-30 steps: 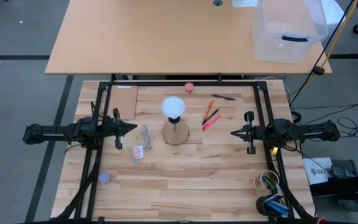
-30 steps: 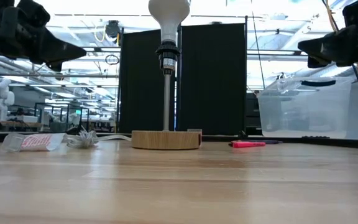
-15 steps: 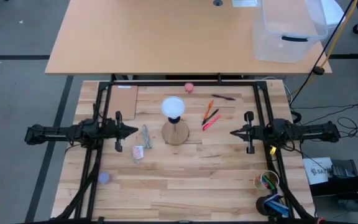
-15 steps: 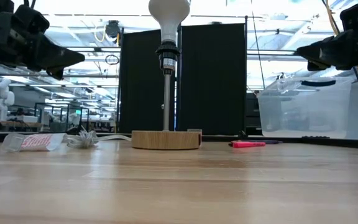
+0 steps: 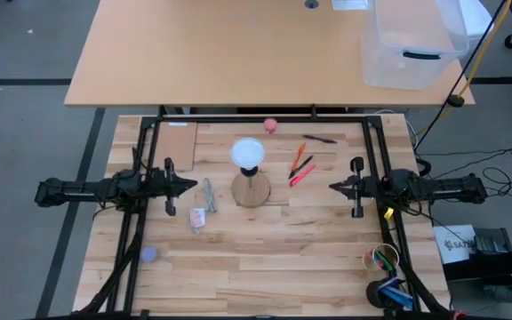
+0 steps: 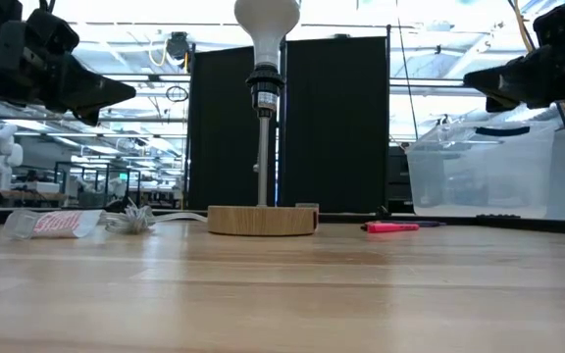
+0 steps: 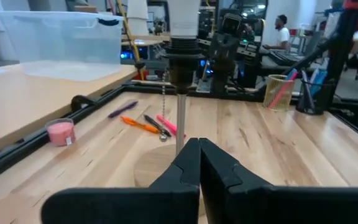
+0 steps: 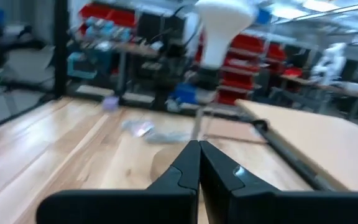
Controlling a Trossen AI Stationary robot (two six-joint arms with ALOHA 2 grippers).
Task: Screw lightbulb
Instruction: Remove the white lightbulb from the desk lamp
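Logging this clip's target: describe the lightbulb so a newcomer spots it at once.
On the wooden table, find the round wooden base at the middle. The lightbulb sits atop its upright post, a white frosted globe, far bigger than the pink jar nearby.

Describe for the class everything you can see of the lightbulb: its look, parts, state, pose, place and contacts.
The lightbulb is white, with a round frosted globe narrowing to a neck. It stands upright, globe up, seated in the black socket atop a thin metal post rising from a round wooden base near the table's middle. It looks unlit. Only the socket touches it; both end effectors hang well off to either side.
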